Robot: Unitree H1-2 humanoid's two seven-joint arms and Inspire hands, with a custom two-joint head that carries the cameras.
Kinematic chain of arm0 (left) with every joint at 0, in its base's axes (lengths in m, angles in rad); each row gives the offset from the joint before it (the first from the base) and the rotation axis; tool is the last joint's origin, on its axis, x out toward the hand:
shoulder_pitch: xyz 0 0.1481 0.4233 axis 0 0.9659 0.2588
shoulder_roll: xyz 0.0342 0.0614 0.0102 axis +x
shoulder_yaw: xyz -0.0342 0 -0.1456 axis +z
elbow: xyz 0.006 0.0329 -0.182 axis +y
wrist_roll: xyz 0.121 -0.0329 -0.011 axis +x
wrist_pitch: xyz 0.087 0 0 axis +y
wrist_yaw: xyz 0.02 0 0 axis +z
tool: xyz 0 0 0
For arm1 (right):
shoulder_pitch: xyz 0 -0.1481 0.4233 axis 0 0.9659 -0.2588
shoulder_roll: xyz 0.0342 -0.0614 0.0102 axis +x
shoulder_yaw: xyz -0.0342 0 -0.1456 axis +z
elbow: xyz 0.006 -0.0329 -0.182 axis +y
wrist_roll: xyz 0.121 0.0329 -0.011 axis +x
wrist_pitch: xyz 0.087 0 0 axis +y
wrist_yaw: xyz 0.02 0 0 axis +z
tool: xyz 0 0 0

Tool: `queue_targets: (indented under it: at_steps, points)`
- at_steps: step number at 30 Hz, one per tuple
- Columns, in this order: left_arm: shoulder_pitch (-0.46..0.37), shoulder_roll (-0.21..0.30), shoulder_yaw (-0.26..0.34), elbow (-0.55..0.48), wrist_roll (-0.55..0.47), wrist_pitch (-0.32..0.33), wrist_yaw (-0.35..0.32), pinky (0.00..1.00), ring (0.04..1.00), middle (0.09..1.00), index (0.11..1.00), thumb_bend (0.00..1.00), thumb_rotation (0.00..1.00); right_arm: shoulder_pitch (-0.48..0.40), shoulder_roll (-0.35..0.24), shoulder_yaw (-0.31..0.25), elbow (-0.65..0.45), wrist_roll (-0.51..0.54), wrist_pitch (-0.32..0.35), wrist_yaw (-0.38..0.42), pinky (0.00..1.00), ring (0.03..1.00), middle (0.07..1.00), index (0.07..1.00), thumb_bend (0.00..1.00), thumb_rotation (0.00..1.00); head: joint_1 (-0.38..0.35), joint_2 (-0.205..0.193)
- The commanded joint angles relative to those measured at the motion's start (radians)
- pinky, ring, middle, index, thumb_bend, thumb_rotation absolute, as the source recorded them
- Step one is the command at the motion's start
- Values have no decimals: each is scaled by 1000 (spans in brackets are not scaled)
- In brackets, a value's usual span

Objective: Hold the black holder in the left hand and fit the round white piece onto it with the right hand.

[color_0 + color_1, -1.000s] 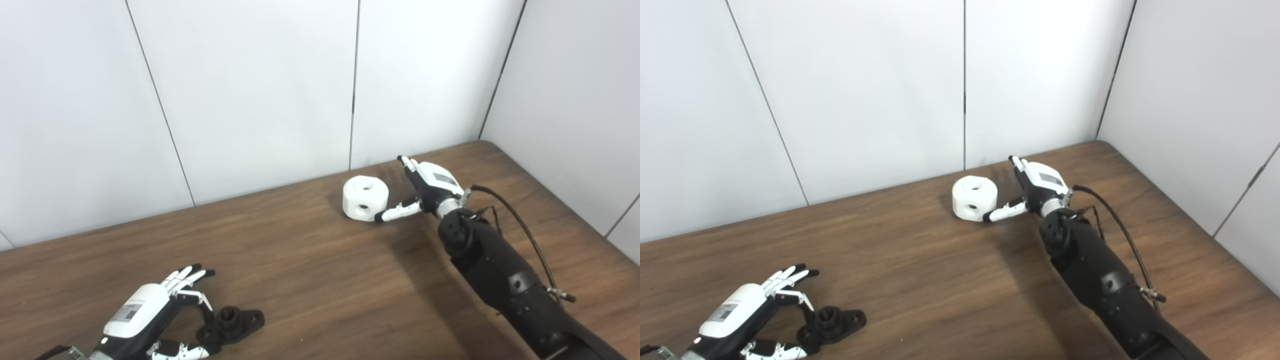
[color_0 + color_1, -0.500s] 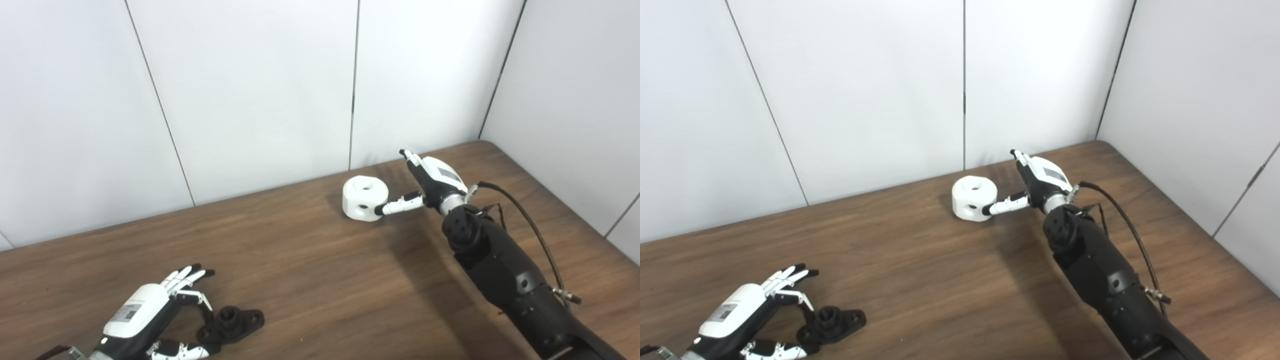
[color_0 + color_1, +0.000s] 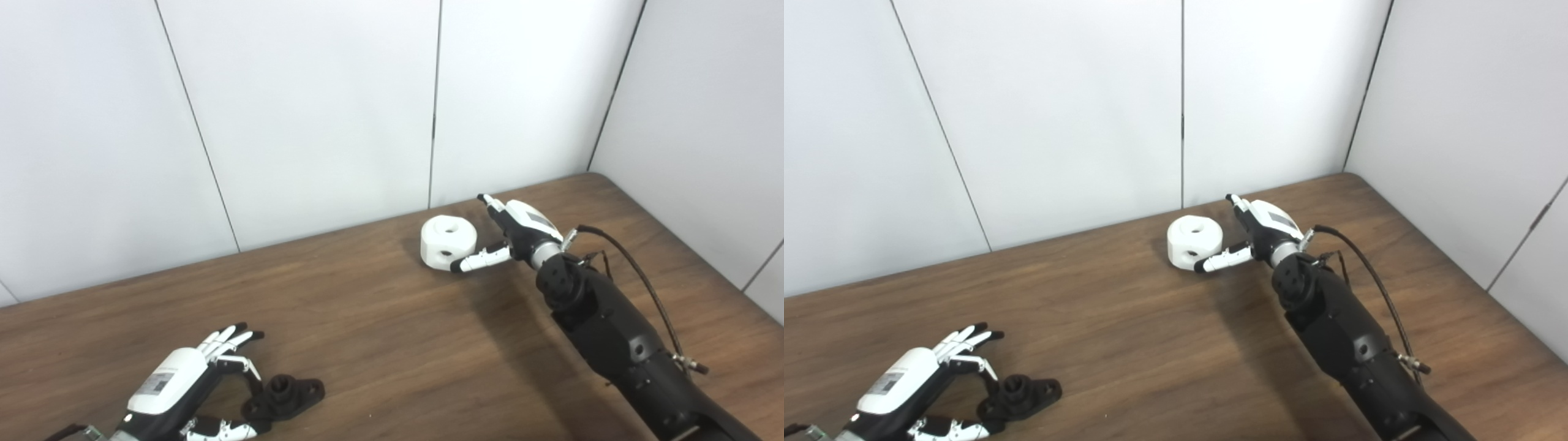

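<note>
Wood table (image 3: pixel 380 318): brown grain top, white panel walls behind and to the right.
White piece (image 3: pixel 448 243): round puck with a hole on top and another in its side; it sits flat on the table at the far side, near the back wall, not lifted.
Right hand (image 3: pixel 511 236): just beside the piece on its right; spread wide, holding nothing. The thumb lies low along the near side of the piece and looks to touch it or nearly so; the other fingers (image 3: pixel 490 205) reach up past its far right edge, apart from it.
Holder (image 3: pixel 283 395): black flanged part with a raised round boss, lying flat at the near left of the table, well apart from the white piece.
Left hand (image 3: pixel 184 392): beside the holder on its left, fingers curved round that end. Whether it grips or only rests against the flange, I cannot tell; the holder is not raised.
Step in hand: pick-up stage, I judge; neither part is off the table and the fitting has not begun.
Next move calls for: the right hand to slide further over the piece so thumb and fingers sit on opposite sides, then close and lift; the left needs a firm hold with the boss facing up and clear.
Risk: a push from the thumb may slide the piece away instead.
</note>
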Motion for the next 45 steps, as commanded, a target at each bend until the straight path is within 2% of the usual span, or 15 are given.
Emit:
queue_targets:
  at_steps: [1,11,14,18,21,24,25,27,34,45]
  points:
    - [19,14,-18,21,39,9,-36,1000,1000,929,482,518,48,-34,-12,-13,-34,-20,4,0,1000,1000,1000,916,1000,579,-1,1]
    - [21,12,-19,20,39,10,-31,1000,1000,929,482,518,48,-37,-5,-2,-25,-30,-2,-13,1000,1000,1000,881,1000,565,2,0]
    - [21,12,-20,14,39,14,-34,1000,1000,926,482,518,48,-37,5,-6,-19,-32,-6,-37,980,1000,1000,856,1000,548,2,0]
    - [23,13,-19,15,35,11,-34,1000,1000,927,482,518,48,-34,34,-18,3,-47,-28,-128,919,1000,1000,790,1000,518,4,2]
    - [24,14,-19,14,35,12,-35,1000,1000,928,482,518,48,-30,62,-32,22,-57,-52,-221,878,1000,977,688,902,436,4,2]
    - [25,14,-19,15,35,9,-33,1000,1000,928,482,518,48,-29,92,-41,50,-70,-76,-321,842,992,936,586,768,285,7,0]
    - [25,14,-19,15,37,10,-33,1000,1000,929,482,518,48,-30,99,-41,65,-76,-91,-357,816,975,911,518,597,190,7,0]
    - [26,14,-19,14,39,13,-33,1000,1000,929,482,519,48,-32,107,-40,87,-83,-111,-403,799,961,897,490,530,150,7,-1]
    - [27,15,-18,16,39,15,-34,1000,1000,931,482,518,48,-30,119,-31,113,-99,-130,-477,802,958,895,482,511,136,7,-1]
    - [28,12,-17,19,36,12,-30,1000,1000,929,482,518,48,-23,103,-22,99,-106,-125,-457,776,956,893,482,512,137,7,-2]
